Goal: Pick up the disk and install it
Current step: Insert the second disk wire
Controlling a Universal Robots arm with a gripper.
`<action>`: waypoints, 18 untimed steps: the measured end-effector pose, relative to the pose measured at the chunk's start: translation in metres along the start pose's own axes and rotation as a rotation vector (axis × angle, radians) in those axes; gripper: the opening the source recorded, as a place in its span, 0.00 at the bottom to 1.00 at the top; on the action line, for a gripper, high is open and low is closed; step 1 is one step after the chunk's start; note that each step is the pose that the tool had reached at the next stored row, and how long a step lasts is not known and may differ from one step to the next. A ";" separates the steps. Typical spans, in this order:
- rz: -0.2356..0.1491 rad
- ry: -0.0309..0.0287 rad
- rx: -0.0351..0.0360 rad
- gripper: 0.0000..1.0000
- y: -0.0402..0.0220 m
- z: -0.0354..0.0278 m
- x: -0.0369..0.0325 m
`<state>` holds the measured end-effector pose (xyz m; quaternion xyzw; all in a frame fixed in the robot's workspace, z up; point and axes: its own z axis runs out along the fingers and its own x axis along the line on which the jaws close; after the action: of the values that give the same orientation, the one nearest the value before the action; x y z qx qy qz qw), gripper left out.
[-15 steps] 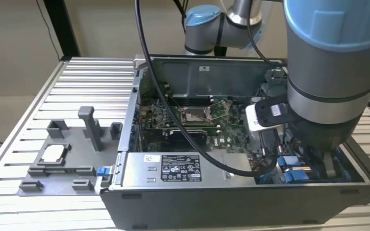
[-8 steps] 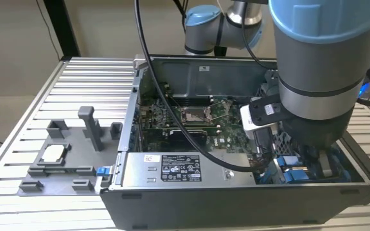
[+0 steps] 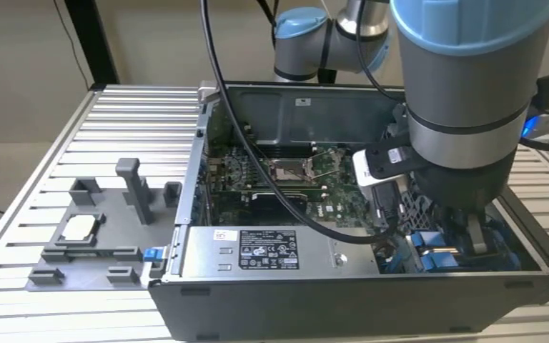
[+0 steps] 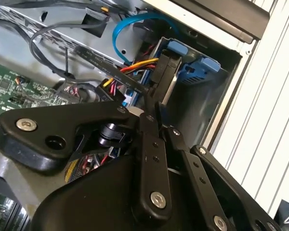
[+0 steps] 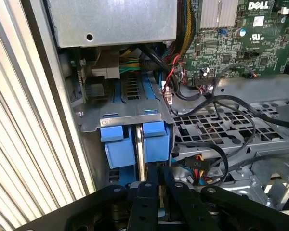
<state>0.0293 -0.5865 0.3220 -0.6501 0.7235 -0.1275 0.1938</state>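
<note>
On your exterior view's left: grey plastic fixture tray [image 3: 98, 236] on slatted metal table [image 3: 141, 121]. Centre: open grey computer case [image 3: 351, 286], green motherboard [image 3: 284, 179]. Right: gripper [image 5: 153, 166] low in case's drive corner, black jaws clamped on thin silver metal disk [image 5: 140, 154], standing on edge between blue plastic bracket [image 5: 119, 144] halves, set in drive bay.

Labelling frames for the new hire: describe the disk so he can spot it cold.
Start at the open computer case on the slatted table, then go to its front corner at the exterior view's right, where the arm reaches down. The disk stands on edge in the drive bay there, the gripper at its top edge. Its blue plastic bracket around thin silver metal sets it apart from the green motherboard and the grey labelled box.
</note>
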 end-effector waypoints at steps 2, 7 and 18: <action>0.000 0.0001 0.0000 0.00 0.0000 -0.0002 -0.0011; 0.000 0.0002 0.0001 0.00 0.0003 0.0000 -0.0044; 0.015 0.0076 0.0040 0.00 -0.0009 0.0009 -0.0055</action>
<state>0.0310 -0.5811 0.3222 -0.6436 0.7290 -0.1299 0.1933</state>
